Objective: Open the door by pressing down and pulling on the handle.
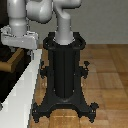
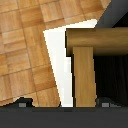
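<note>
The door (image 1: 7, 86) is a dark panel at the exterior view's left, with a light thin edge (image 1: 25, 82) facing the pedestal. The tan handle (image 1: 13, 61) sticks out from it near the top. My grey-white gripper (image 1: 19, 46) hangs just above the handle. In the wrist view the handle (image 2: 84, 75) is a tan lever bar joined to a thicker tan cylinder (image 2: 100, 41), in front of the dark door (image 2: 114, 75) and its white edge (image 2: 56, 65). My gripper (image 2: 61, 103) is open, its fingertips (image 2: 20, 102) spread wide with the lever between them. I cannot tell if they touch it.
The black flared robot pedestal (image 1: 64, 75) stands in the middle on the wood floor (image 1: 107, 70), close beside the door's edge. The white arm (image 1: 37, 10) reaches from its top toward the door.
</note>
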